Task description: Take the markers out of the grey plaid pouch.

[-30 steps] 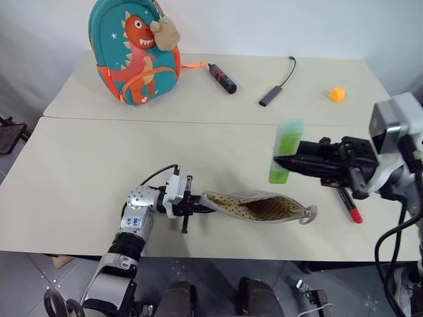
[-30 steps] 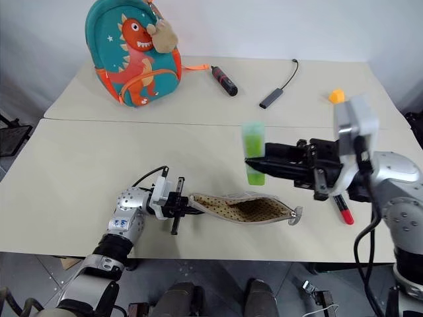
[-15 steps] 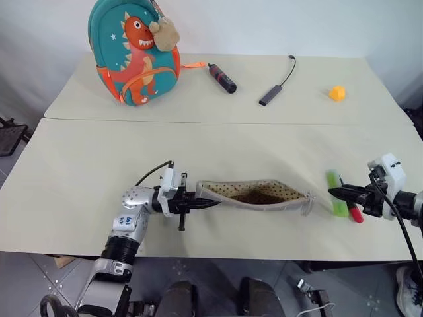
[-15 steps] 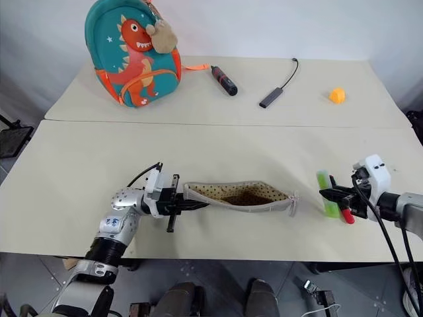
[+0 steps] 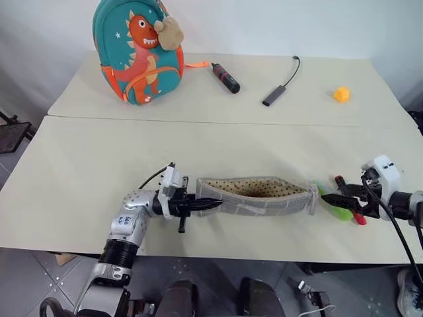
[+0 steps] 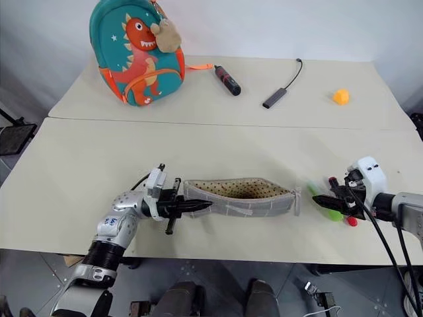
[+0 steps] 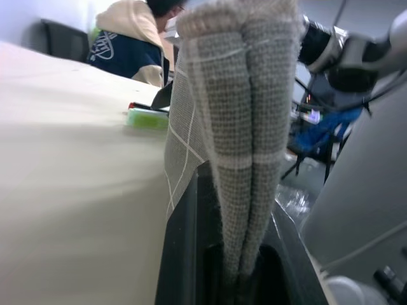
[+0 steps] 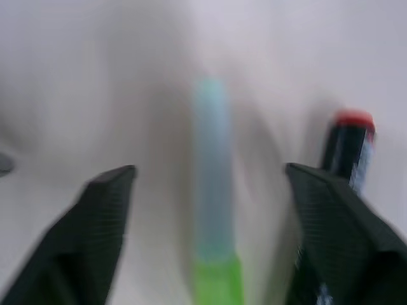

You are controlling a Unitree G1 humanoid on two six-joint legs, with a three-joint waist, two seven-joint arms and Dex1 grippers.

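**Both markers are out of the pouch**

The job looks almost done. The 2 markers lie on the table at the right end, just past the pouch. The green marker point(image 5: 336, 209) lies flat on the table between the open fingers of the right gripper point(image 5: 345, 199). Those fingers are wide apart and hold nothing. The red marker point(image 5: 350, 206) with its black end lies just beside the green one, under the right gripper.

The grey plaid pouch point(image 5: 261, 204) is held upright near the front edge of the table point(image 5: 92, 165). Its mouth is open at the top, and the beige dotted inside shows. I see no marker in it, but the deep part is too dark to be sure. The left gripper point(image 5: 206, 204) has its fingers pressed together on the left end of the pouch. In the left wrist view the cloth is folded and pinched between the 2 black fingers.

What seems left is to let go of the pouch and pull both arms back.

The pouch is soft woven cloth with thin white lines, so it will bend and sag. The markers are short, thick, smooth and round, so they may roll. The table is smooth, hard and pale.

At the back stand a teal dinosaur backpack point(image 5: 137, 53), a black-and-red tool point(image 5: 225, 77), a grey cable plug point(image 5: 274, 94) and a small orange block point(image 5: 342, 94).
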